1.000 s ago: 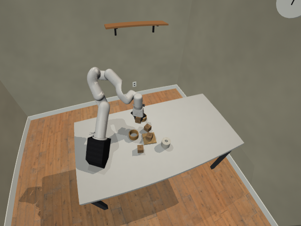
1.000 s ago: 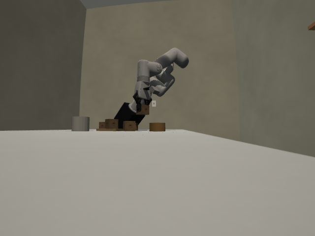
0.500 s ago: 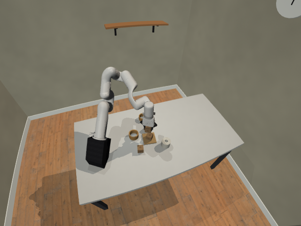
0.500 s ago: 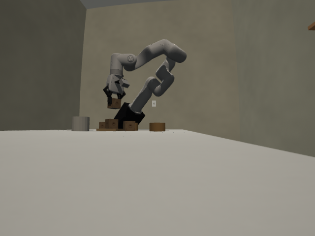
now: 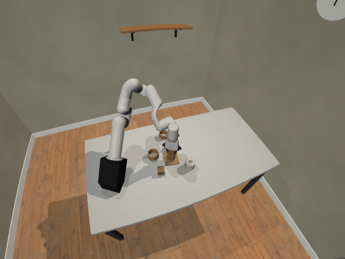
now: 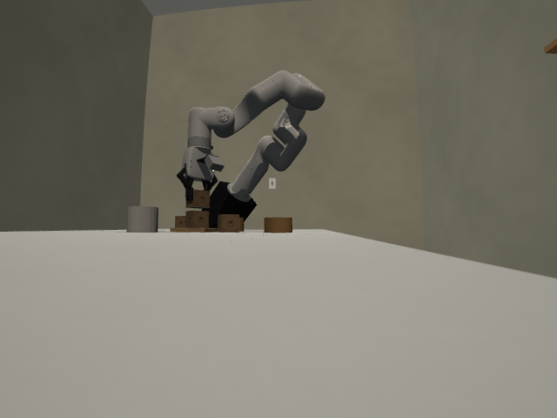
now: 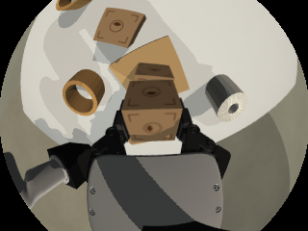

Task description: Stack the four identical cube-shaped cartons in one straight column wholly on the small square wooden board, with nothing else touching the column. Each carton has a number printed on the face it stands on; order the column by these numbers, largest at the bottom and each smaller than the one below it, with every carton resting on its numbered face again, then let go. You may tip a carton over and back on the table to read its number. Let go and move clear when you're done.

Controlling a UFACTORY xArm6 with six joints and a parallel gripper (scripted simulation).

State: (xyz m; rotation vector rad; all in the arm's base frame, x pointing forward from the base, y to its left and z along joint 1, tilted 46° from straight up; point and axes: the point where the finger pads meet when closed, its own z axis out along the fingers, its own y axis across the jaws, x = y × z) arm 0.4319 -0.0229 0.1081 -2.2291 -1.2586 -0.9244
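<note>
My gripper (image 5: pixel 170 151) is shut on a brown cube carton (image 6: pixel 197 198) and holds it just above a second carton (image 6: pixel 197 219). That second carton stands on the small wooden board (image 7: pixel 168 58). In the wrist view the held carton (image 7: pixel 150 112) lines up over the one on the board. A third carton (image 5: pixel 160 170) lies on the table in front of the board. A fourth carton (image 7: pixel 118 26) lies behind the board and is hidden by the gripper in the top view. No numbers are readable.
Two wooden rings (image 5: pixel 153 154) (image 5: pixel 163 134) lie left of and behind the board. A white paper roll (image 5: pixel 190 163) stands right of the board. The arm's black base (image 5: pixel 111 174) is at the table's left.
</note>
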